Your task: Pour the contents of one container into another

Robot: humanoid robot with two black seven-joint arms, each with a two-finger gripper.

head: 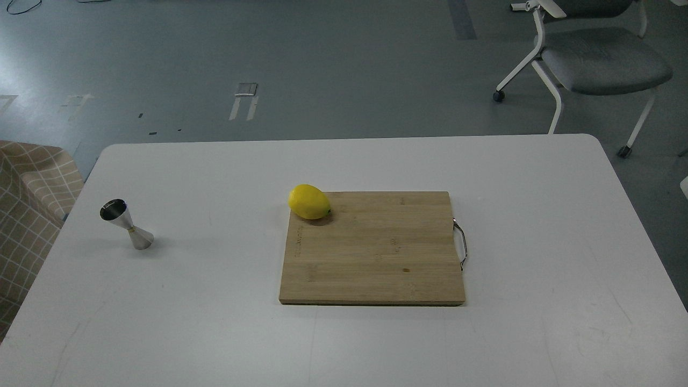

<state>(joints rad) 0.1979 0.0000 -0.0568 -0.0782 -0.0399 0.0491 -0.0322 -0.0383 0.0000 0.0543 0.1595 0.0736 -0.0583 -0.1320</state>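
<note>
Nothing of the robot's body inside the head view. Left arm out of frame past the left edge, right arm out of frame past the right edge. Left gripper and right gripper likewise out of sight, wrists too. Pose of either arm, and fingers spread or closed: impossible to tell from here.

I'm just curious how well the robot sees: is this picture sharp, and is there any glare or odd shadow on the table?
Head view: sharp overall; soft, even light on the white table; faint shadows beside the shiny steel hourglass-shaped jigger and under the yellow lemon on the bamboo cutting board; pale glare on the grey floor at upper left; the jigger looks leaning, likely lens distortion.
</note>
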